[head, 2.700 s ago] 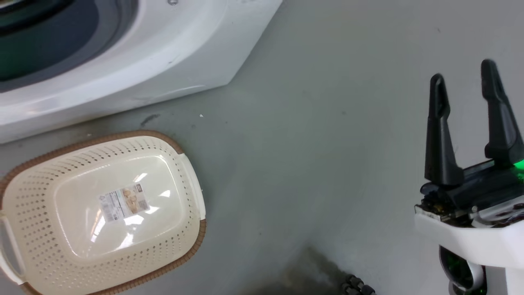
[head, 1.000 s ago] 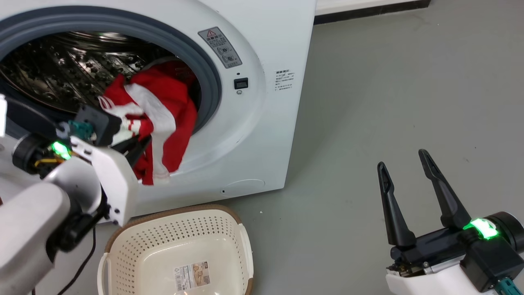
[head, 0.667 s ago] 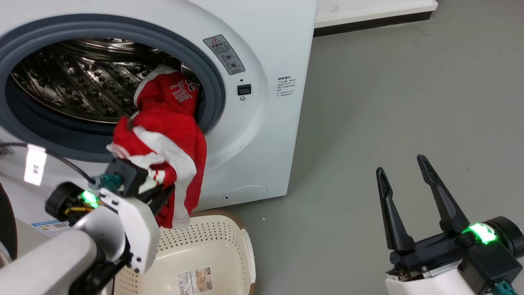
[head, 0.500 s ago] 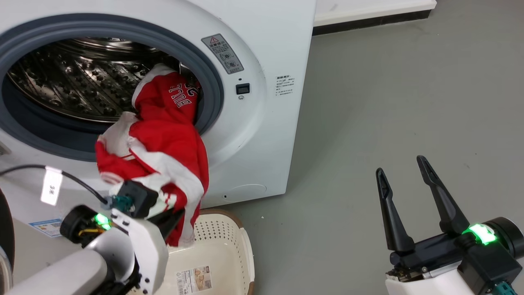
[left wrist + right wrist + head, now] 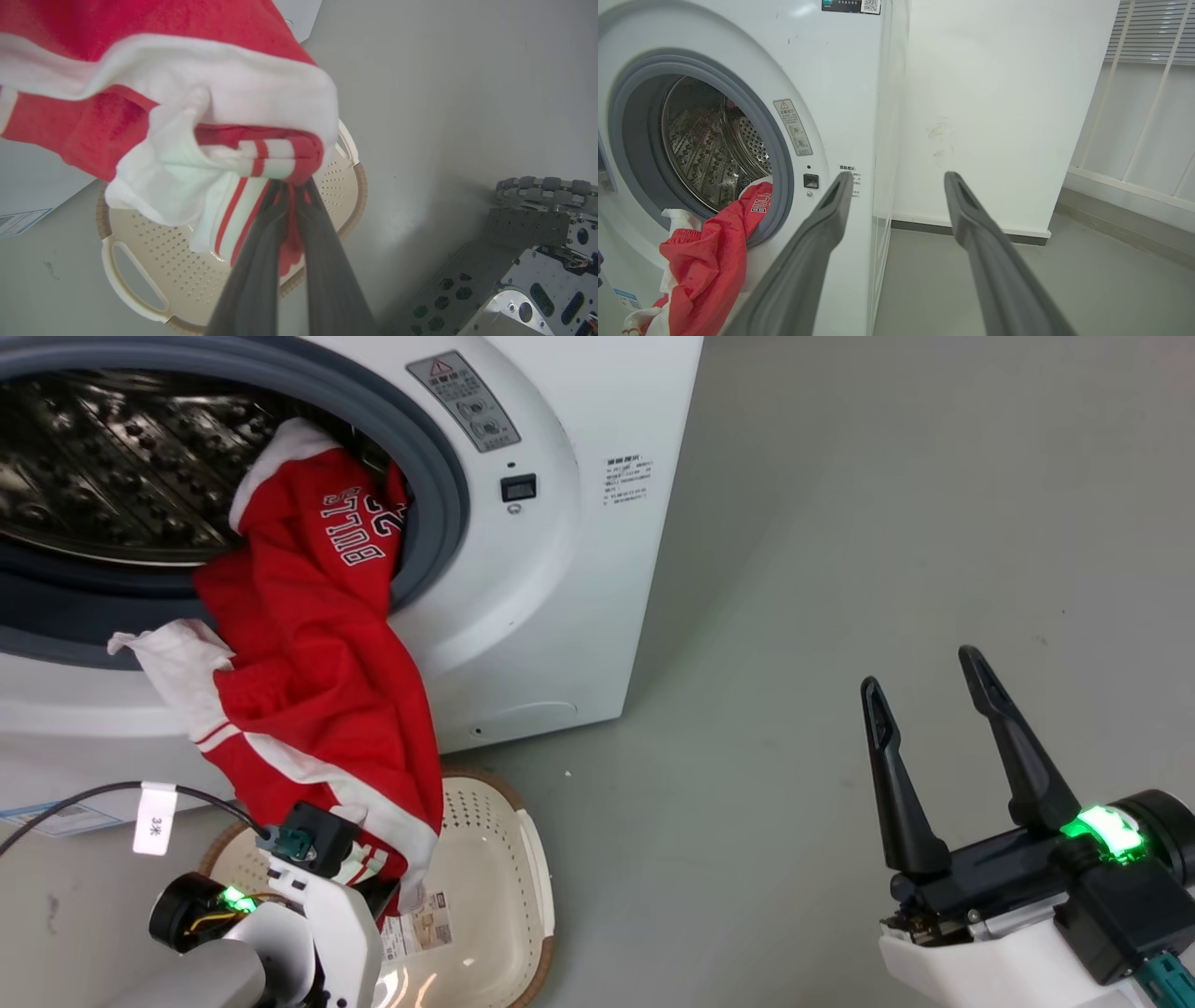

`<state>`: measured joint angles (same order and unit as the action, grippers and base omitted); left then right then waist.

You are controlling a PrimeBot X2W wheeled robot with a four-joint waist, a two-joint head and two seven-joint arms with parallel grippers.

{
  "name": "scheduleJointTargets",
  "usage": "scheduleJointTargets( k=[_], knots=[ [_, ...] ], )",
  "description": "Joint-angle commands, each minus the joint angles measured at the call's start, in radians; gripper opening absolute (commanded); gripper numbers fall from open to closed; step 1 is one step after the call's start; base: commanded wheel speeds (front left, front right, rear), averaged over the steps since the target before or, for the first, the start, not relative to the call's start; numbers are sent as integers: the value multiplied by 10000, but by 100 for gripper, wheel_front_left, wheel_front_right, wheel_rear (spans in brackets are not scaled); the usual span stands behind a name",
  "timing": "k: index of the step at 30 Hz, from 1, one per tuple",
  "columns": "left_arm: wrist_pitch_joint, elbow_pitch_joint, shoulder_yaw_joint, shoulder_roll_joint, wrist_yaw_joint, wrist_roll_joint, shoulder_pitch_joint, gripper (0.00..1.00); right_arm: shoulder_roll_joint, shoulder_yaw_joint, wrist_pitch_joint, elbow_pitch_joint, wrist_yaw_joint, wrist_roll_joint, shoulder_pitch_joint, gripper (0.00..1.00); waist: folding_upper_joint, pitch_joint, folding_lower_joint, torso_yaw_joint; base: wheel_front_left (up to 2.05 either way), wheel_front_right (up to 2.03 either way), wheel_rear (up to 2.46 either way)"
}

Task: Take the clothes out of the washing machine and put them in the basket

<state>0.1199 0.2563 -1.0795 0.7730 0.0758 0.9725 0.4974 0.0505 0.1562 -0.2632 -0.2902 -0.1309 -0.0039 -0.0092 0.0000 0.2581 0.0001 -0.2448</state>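
clothes [image 5: 317, 691]: red bundle hangs from washing machine [image 5: 560, 551] porthole down to basket [image 5: 476, 812] rim | left gripper [image 5: 292, 186]: clamped on striped hem above basket | right gripper [image 5: 920, 668]: spread, empty | risk: tail may snag on grey seal [image 5: 448, 495] or drop outside the basket

You see white shells [image 5: 990, 971] on both forearms, a black wrist block [image 5: 1111, 915] with a green light [image 5: 1102, 829], two long dark tapered fingers on the right gripper [image 5: 920, 668], a black cable [image 5: 93, 791] with a white tag [image 5: 155, 818] going to a teal connector [image 5: 303, 845] at the left wrist, and a grey perforated metal base [image 5: 528, 275].
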Motion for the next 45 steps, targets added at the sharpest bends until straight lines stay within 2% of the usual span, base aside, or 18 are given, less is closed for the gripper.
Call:
scheduleJointTargets(
  k=[1,20,32,45],
  knots=[
    [-41,278,-14,-191,-114,81,53,0,-5,-7,-24,-35,3,-1,-181,100,0,303,-1,-156,0,0,0],
    [-693,6187,-64,-2770,-1673,412,1216,0,-5,-47,-24,-257,3,269,-1095,100,0,2152,-1,-754,0,0,0],
    [-692,8700,-47,-3865,-2009,712,2070,0,-6,-130,-24,-364,3,489,-1572,100,0,3128,-1,-943,0,0,0],
    [260,9723,-313,-4258,-2053,980,2392,0,-5,-224,-24,-477,3,618,-1885,100,0,4029,-1,-1001,0,0,0]
  ],
)
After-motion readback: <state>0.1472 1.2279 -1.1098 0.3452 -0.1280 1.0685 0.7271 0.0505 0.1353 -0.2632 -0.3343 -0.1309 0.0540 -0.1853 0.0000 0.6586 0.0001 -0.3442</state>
